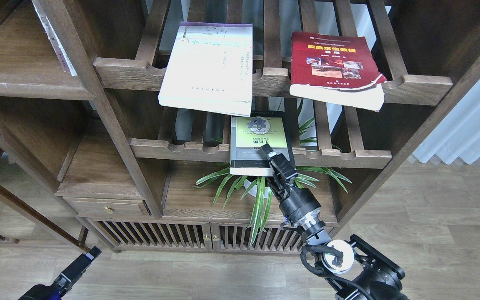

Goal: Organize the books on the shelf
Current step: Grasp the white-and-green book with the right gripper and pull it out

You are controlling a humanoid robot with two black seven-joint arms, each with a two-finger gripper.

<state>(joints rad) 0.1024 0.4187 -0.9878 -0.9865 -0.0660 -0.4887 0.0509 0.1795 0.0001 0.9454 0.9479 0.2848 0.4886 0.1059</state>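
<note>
The right pincer (271,155) rests on the lower right corner of the black-grey book (256,141), which lies on the lower slatted rack (348,157); it looks clenched on that corner, so I judge the pick-up is in hand. Above that book, on the upper slatted rack (415,83), lie the white book (208,66) and the dark red book (333,66); the left pincer (92,253), low and far left of it, cannot be read. Next: lift it clear of the rail without snagging.

head view | from robot's head, facing forward and down | mid-range on slatted racks (261,79) | floor (431,216) below
</note>
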